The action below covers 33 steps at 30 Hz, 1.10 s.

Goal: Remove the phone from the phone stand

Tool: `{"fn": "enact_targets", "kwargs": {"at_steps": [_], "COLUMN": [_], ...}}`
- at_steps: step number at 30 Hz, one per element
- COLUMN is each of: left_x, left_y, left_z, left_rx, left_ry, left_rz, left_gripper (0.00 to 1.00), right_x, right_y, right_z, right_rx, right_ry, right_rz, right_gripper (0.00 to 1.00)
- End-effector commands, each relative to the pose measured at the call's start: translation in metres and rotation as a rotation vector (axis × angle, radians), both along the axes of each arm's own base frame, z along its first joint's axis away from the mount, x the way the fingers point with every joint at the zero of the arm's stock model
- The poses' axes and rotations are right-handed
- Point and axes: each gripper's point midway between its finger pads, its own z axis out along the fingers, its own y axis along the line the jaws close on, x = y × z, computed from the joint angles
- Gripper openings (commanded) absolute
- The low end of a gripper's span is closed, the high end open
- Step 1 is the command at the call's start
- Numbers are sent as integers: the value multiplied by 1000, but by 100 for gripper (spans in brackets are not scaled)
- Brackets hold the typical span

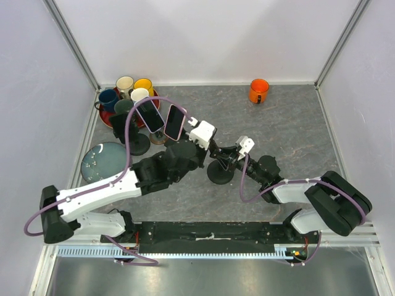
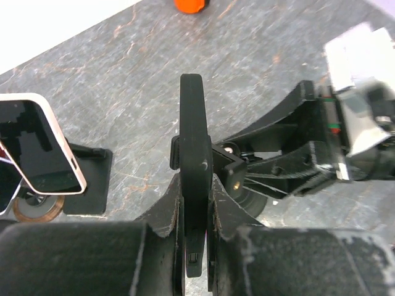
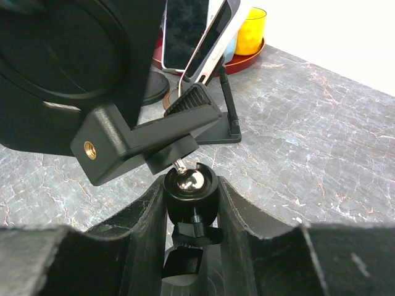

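My left gripper (image 2: 196,191) pinches the phone (image 2: 194,123) holder (right gripper (image 3: 190,191) clamps the phone stand (image 3: 126,145)).

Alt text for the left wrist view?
Left gripper shut on a black phone holder, seen edge-on at centre, its stand just behind, gripped by the right gripper. A phone stands at left; an orange mug at the top edge.

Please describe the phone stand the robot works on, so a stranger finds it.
Near the middle of the grey table stands a phone stand with a round black base. Unlike the two stands by the mugs, it is held by the right hand, its phone holder by the left hand.
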Motion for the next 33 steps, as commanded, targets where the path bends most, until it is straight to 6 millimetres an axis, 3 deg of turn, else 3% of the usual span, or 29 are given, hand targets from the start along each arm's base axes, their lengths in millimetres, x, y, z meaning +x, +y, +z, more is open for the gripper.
{"fn": "enact_targets", "kwargs": {"at_steps": [1,5,10,13,17,23,26,27,29,31,33], "left_x": [-24,-34,-25,-22,-19,-15,-14,-14,-14,-15,-15], "left_y": [-5,5,54,75,83,85,86,87,87,83,80], "left_z": [50,44,39,28,9,-17,-30,-34,-41,-46,-52], "left_rx": [-173,-170,-144,-100,-60,8,36,44,48,40,50], "left_ry": [-10,43,24,15,24,38,41,43,52,62,72], "left_rz": [-137,-138,59,133,180,214,219,226,226,221,210], "left_gripper": [2,2,2,2,2,2,2,2,2,2,2], "right_x": [7,9,19,27,46,98,130,141,161,179,197], "right_y": [-6,-9,-22,-32,-50,-98,-131,-152,-168,-198,-229], "right_z": [-17,-17,-11,0,26,62,77,80,87,96,87], "right_rx": [-60,-60,-53,-42,-24,-28,27,36,89,120,150], "right_ry": [47,49,50,42,13,-53,-77,-89,-94,-113,-101], "right_rz": [-44,-66,-162,-219,-298,-476,-577,-632,-670,-732,-799], "right_gripper": [0,0,0,0,0,0,0,0,0,0,0]}}
